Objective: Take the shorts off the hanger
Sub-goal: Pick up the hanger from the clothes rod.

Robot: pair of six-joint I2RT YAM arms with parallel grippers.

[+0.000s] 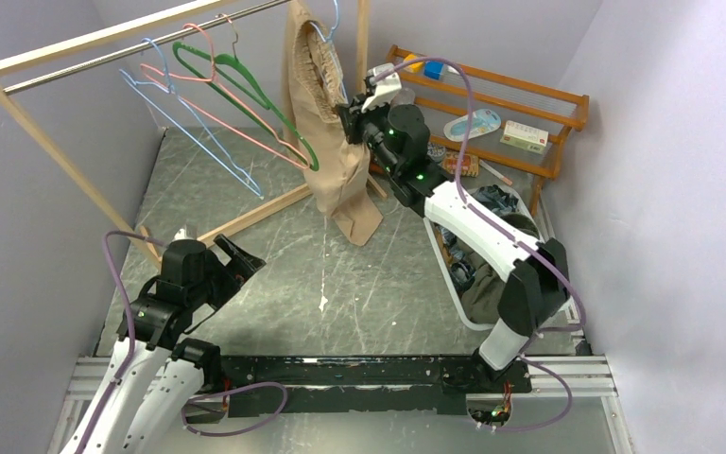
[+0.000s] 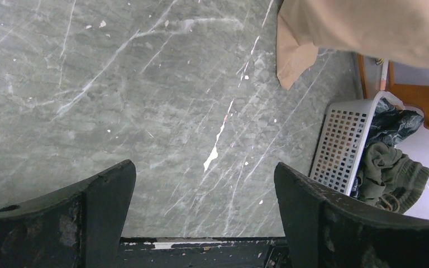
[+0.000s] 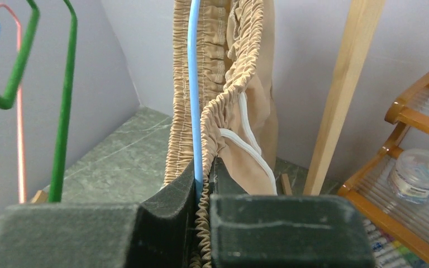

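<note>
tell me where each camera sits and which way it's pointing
Top external: high behind the arms, looking down over the table at the rack; both arms, left claw and right claw show.
Left wrist: on the left arm, facing down at bare tabletop; its open fingers frame the bottom.
Right wrist: at the rack, facing the blue hanger; its fingers pinch the waistband.
Shared: all three see the tan shorts; top and left wrist see the basket.

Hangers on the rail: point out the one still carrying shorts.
The rightmost hanger, light blue, with tan shorts draped on it and the right claw shut on their waistband. The green hanger, pink hanger and other blue hanger hang bare.
</note>
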